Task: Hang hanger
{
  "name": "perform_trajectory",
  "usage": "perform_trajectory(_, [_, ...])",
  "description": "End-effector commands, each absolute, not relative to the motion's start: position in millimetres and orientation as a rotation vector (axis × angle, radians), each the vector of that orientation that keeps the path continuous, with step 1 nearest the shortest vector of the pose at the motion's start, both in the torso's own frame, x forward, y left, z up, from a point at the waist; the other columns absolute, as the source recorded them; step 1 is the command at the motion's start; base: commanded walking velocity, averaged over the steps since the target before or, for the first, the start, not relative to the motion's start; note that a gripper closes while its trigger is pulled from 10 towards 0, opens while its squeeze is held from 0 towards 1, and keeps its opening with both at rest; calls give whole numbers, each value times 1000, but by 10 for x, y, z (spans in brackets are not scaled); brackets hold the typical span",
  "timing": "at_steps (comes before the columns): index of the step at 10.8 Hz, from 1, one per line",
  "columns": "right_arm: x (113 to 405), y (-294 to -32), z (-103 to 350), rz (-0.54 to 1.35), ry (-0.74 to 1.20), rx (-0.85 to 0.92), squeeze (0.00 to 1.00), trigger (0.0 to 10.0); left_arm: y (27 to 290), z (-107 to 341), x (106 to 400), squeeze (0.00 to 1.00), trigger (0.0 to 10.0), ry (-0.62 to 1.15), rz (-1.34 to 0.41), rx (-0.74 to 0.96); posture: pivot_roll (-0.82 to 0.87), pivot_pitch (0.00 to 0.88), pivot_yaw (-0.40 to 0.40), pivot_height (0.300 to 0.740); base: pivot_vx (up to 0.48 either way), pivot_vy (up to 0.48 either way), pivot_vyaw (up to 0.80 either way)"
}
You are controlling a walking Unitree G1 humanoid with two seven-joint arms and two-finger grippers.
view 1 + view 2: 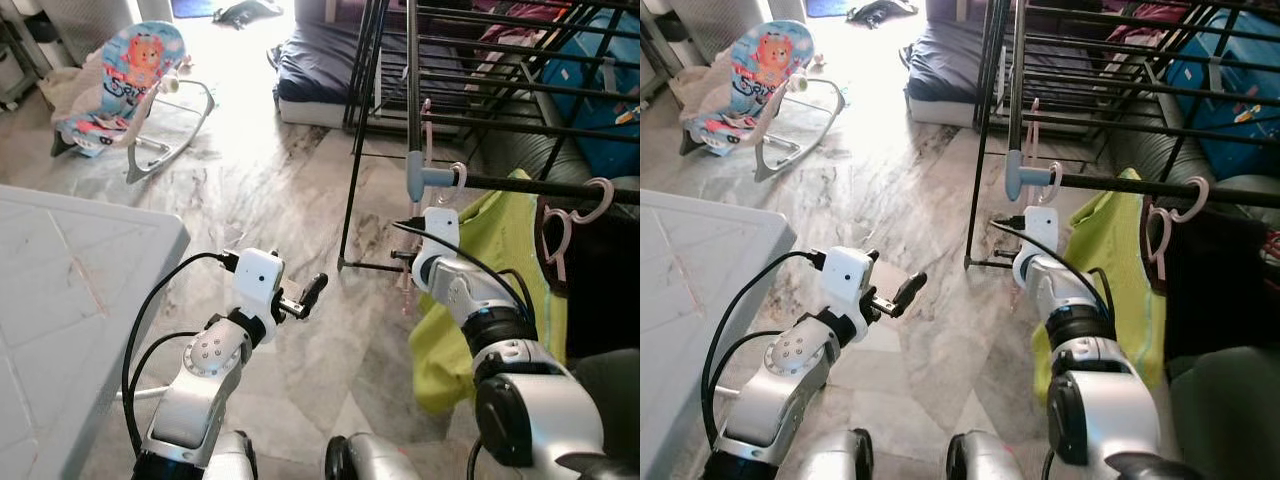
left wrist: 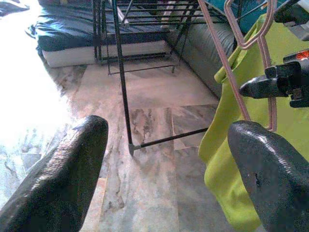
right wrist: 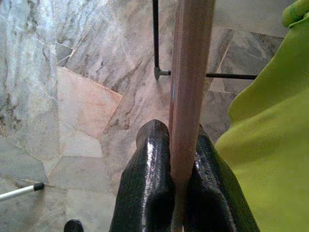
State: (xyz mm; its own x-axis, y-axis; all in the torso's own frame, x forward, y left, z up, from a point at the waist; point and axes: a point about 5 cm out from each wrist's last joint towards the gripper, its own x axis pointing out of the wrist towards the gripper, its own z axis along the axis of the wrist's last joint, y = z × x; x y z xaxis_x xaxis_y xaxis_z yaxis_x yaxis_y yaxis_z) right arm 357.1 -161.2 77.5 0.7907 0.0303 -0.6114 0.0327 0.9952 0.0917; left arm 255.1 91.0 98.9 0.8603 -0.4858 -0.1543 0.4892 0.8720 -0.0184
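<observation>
At the lower left of the head views the left tool (image 1: 312, 292) was held out over the marble floor (image 1: 270, 190), its two black fingers (image 2: 63, 179) spread wide with nothing between them. Further left, the corner of a pale worktop (image 1: 70, 290) filled the frame's edge.

Right of centre, the right tool (image 3: 177, 193) was clenched on the pink hanger (image 3: 190, 82) — its fingers pinched the hanger's straight bar from both sides. In the left wrist view that hanger showed at upper right, its thin pink arms lying against a lime-green garment (image 1: 490, 280) that hung from the drying rack (image 1: 450, 100).

The rack's dark rail (image 1: 1160, 187) crossed the right side of the frame, and a second pink hanger (image 1: 570, 225) was hooked over it beside dark cloth. One black rack leg (image 1: 350, 200) stood on the floor between the two arms.

Further back, a dark mattress (image 1: 320, 70) lay on the floor at upper centre, and a baby bouncer (image 1: 130, 85) sat at upper left — well apart from the rack.
</observation>
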Motion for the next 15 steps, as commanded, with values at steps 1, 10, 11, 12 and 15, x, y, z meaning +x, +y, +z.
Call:
perform_trajectory(1, [3540, -1632, 714, -11, 685, 112, 1000, 10000, 904, 1005, 2531, 0, 10000, 154, -510, 32, 9, 136, -77, 740, 0, 0, 0])
perform_trajectory(10, [3044, -1615, 371, -48, 520, 78, 1000, 10000, 886, 1023, 2584, 0, 10000, 140, -525, 42, -9, 122, -22, 740, 0, 0, 0])
perform_trajectory(11, [3000, -1630, 365, -61, 508, 73, 1000, 10000, 907, 1022, 2582, 0, 10000, 141, -520, 45, -9, 123, -22, 740, 0, 0, 0])
perform_trajectory(12, [2911, -1687, 389, -90, 469, 55, 1000, 10000, 961, 1011, 2558, 0, 10000, 145, -504, 55, -7, 125, -27, 740, 0, 0, 0])
perform_trajectory(15, [2703, -1753, 542, -90, 315, -23, 1000, 10000, 1037, 968, 2503, 0, 10000, 156, -467, 73, -6, 129, -35, 740, 0, 0, 0])
